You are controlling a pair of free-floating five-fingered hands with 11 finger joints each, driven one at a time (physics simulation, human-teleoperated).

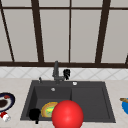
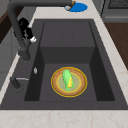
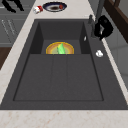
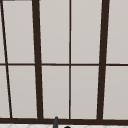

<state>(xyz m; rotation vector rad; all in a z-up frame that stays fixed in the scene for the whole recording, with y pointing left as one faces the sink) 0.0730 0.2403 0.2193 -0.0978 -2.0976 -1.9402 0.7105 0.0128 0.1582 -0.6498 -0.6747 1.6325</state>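
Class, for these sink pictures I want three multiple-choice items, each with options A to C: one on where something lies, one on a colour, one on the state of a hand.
1. Where does the plate with the corn cob lie?
A. on the counter left of the sink
B. on the floor of the sink's basin
C. on the window sill

2. What colour is the dish on the counter at the sink's far right?
A. blue
B. red
C. white

3. How is the right hand placed?
A. resting on the plate
B. flat on the drainboard
C. up beside the tap, behind the sink

Answers:
1 B, the left side view shows the plate down in the basin.
2 A, it shows blue in the front and left side views.
3 C, the right side view shows it next to the tap's stem.

The left hand hangs at the sink's front left corner.
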